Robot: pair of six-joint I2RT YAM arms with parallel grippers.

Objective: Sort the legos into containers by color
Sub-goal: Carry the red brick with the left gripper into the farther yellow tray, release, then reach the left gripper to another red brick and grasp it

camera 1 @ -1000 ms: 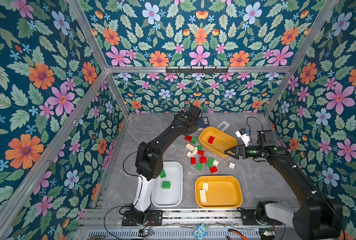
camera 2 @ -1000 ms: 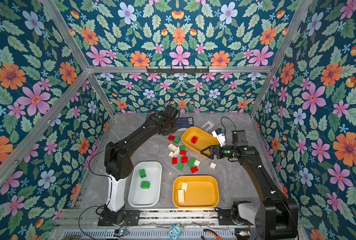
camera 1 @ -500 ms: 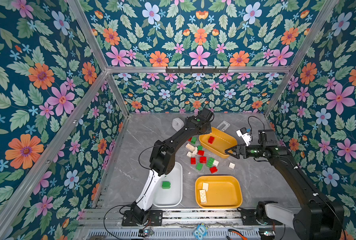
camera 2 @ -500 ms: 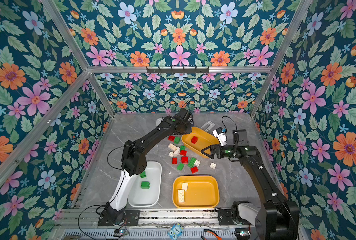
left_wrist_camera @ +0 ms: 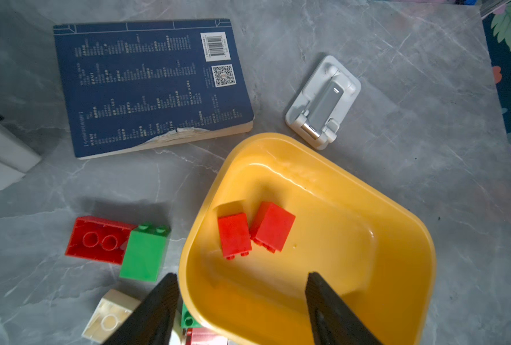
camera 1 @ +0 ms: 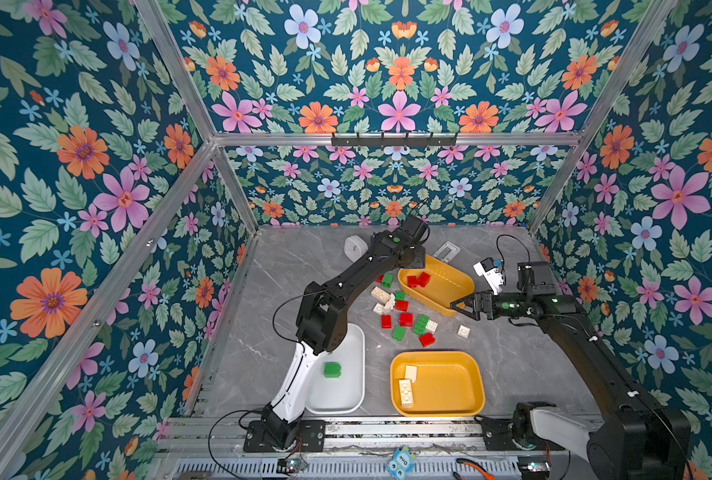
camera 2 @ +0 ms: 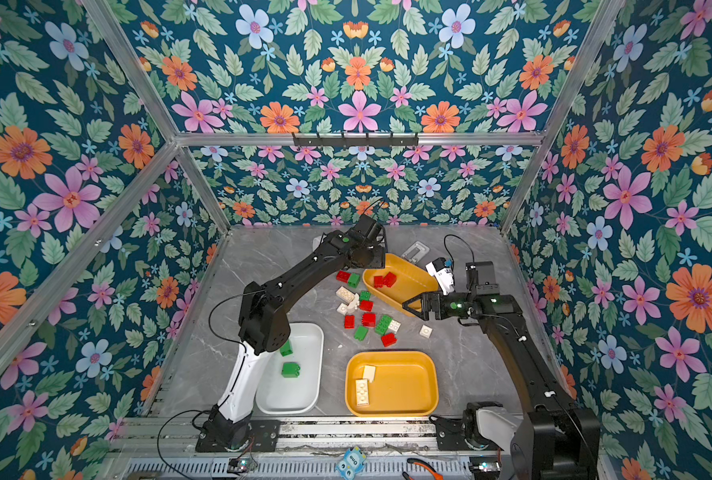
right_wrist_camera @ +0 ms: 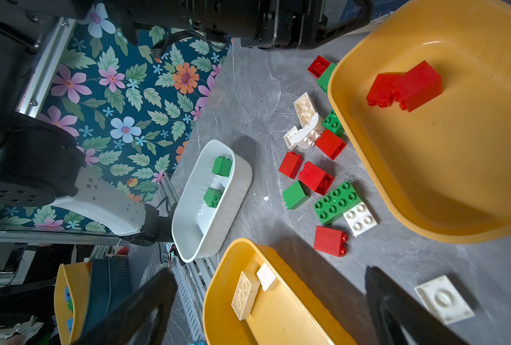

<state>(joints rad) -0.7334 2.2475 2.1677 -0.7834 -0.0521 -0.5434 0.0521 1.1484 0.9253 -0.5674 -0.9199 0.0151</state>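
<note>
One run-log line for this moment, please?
left gripper: open, empty, above far yellow tub | tub contents: two red bricks | right gripper: open, empty

A grey marble-patterned tabletop (camera 1: 296,266) carries everything. Three shallow plastic tubs sit on it: a white rounded-rectangle tub (camera 1: 341,399) at the near left, a mustard-yellow tub (camera 1: 449,386) to its right along the near edge, and a second mustard-yellow tub (camera 1: 449,286) farther back, turned askew. Between the tubs lies a loose scatter of red, green and cream studded bricks (camera 1: 405,319). Just beside the far tub an upturned red brick (left_wrist_camera: 99,240) touches a green brick (left_wrist_camera: 145,254) lying on its side. A cream square plate (camera 1: 464,331) lies apart, right of the scatter. Toward the back are a dark blue paperback book (left_wrist_camera: 146,86) with a torn edge, a white folding stand (left_wrist_camera: 322,101) and a white rounded gadget (camera 1: 355,248).
</note>
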